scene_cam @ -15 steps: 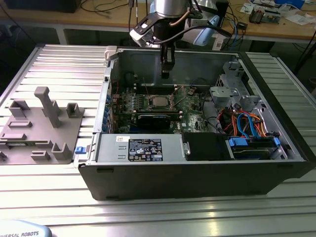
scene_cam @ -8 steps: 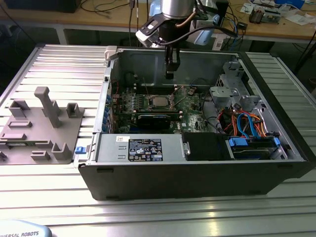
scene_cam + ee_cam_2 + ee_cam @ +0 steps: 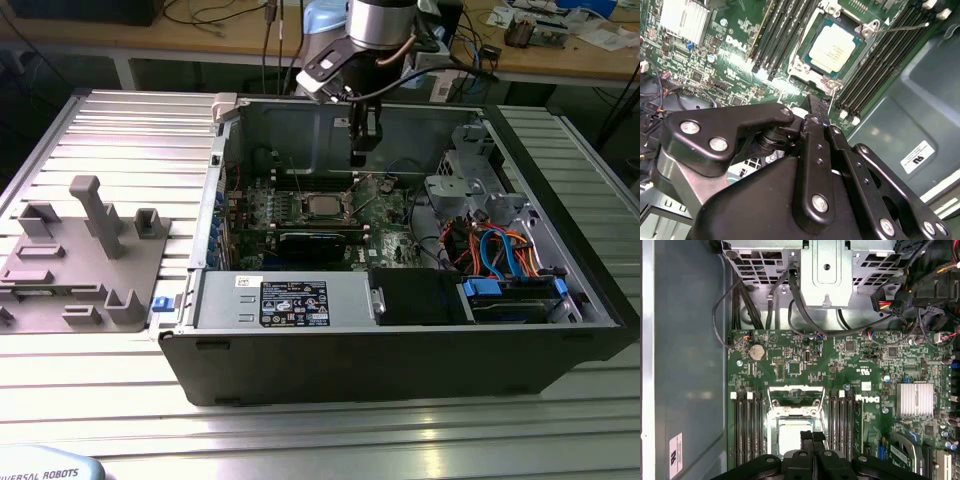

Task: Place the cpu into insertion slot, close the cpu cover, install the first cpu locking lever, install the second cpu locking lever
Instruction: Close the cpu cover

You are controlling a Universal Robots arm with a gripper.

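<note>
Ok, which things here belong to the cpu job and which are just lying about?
Job: cpu, insertion slot, cpu cover, locking lever, gripper.
Lying about: grey fixture tray, memory slots, heatsink, coin battery, orange and blue cables.

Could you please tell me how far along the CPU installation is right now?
Done: the cpu sits in the insertion slot. In hand: nothing; the shut tool hovers above it. Left: the cpu cover appears raised beside the chip, and a thin locking lever sticks out unlatched.
</note>
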